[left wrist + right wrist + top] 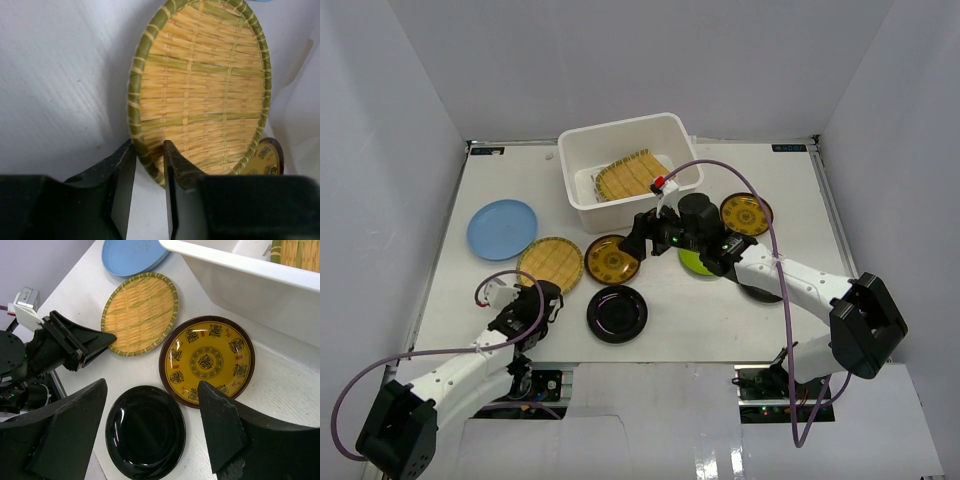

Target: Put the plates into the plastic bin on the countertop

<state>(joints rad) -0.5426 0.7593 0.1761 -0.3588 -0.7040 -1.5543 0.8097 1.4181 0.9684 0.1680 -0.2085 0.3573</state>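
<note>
Woven straw plate (pixel 200 85): left gripper (pixel 149 165) straddles its near rim, fingers slightly apart; close squarely before lifting. Right gripper (pixel 150 430) wide apart, empty.

White plastic bin (pixel 582 190); plates: light blue (pixel 502 229), woven straw-yellow (pixel 551 263), gold-patterned (pixel 611 259), glossy black (pixel 617 313).
</note>
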